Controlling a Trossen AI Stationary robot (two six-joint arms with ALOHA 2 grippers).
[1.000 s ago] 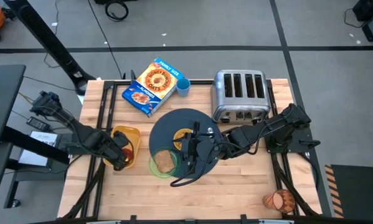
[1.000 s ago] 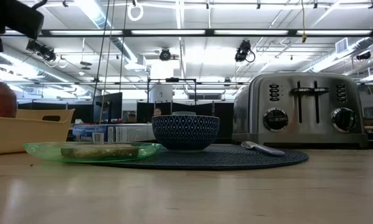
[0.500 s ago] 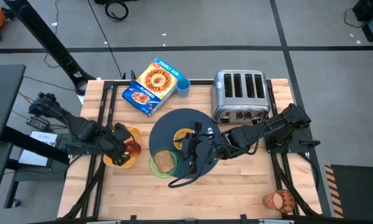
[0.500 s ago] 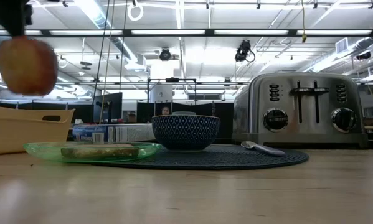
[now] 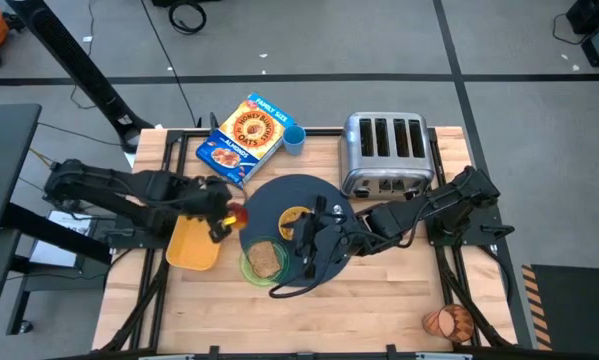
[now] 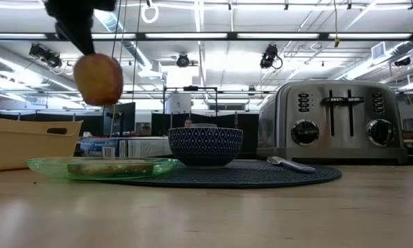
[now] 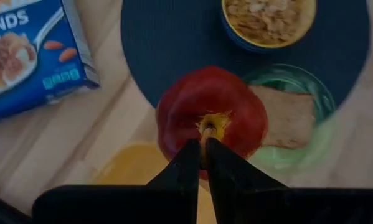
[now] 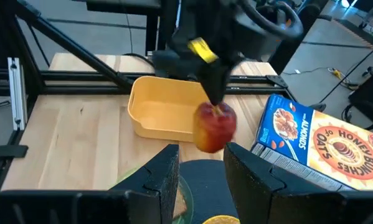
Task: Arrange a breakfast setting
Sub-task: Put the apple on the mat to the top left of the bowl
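Now, my count:
Apple (image 6: 98, 78): one, pinched by its stem in my left gripper (image 7: 203, 144), hanging beside the mat (image 5: 279, 196).
Right gripper (image 8: 202, 163): part-open, empty, over the mat.
Bowl (image 6: 205, 146), plate (image 6: 101, 167), toast (image 5: 265, 259): one each.

Only the cereal box carries readable print.

The cereal box (image 5: 241, 140) lies flat on the bench, and from above its yellow round emblem reads "HONEY BUNCHES OF OATS", with "FAMILY SIZE" in small letters at one corner of the blue front. Seen from the right wrist, the same box (image 8: 323, 149) shows "HONEY BUNCHES OF OATS" again, with "ALMONDS" on the blue band beside a pictured bowl. From the left wrist, only the cut-off letters "ONDS" show on it (image 7: 30, 53). The toaster's dial markings are too small to read.
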